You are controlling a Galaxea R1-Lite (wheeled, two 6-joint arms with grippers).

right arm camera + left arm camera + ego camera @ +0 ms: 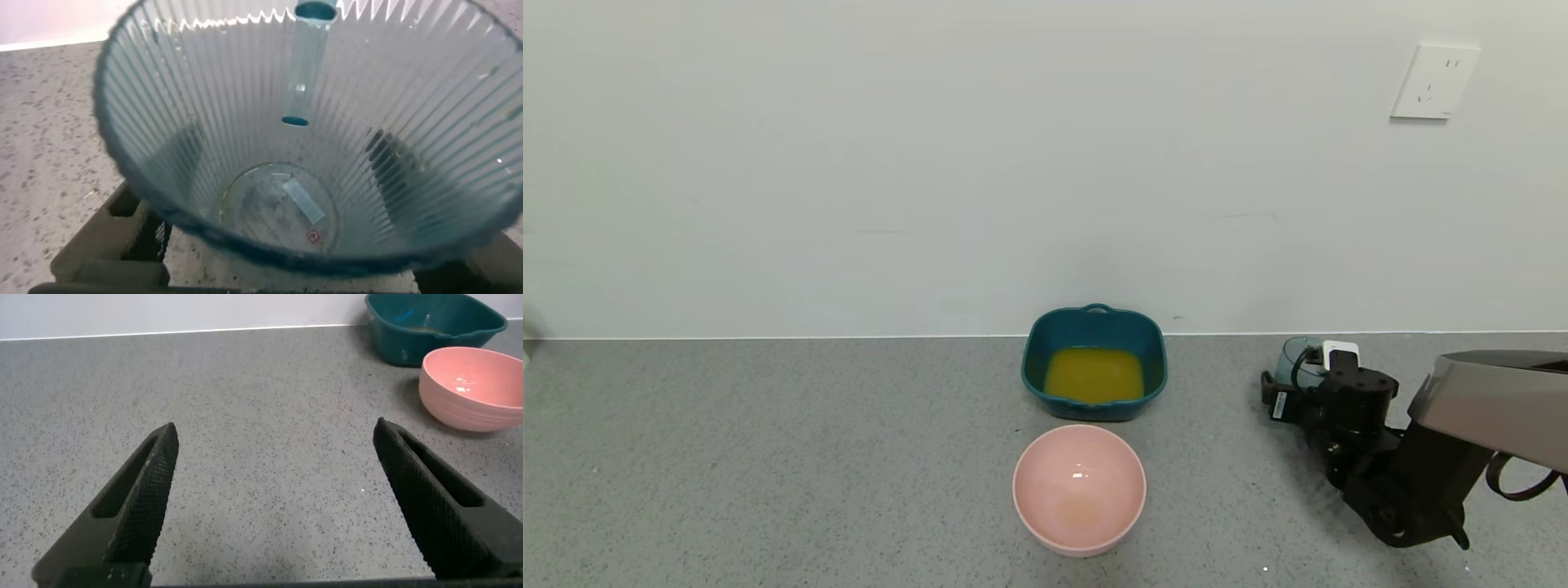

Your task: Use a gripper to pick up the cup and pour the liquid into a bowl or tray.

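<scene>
the cup (pixel 1294 360) stands upright and empty on the grey counter (pixel 768 457), well right of the teal dish (pixel 1094 327) holding the orange liquid (pixel 1094 374); the right gripper (pixel 1298 392) flanks it, grip uncertain; the left gripper (pixel 274 498) hangs open above bare counter; a pink bowl (pixel 1079 488) sits before the dish

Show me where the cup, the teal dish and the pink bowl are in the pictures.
cup (pixel 278 204): right wrist view, inner bottom.
teal dish (pixel 1094 325): head view, far inner wall.
pink bowl (pixel 1080 488): head view, inside surface.
</scene>
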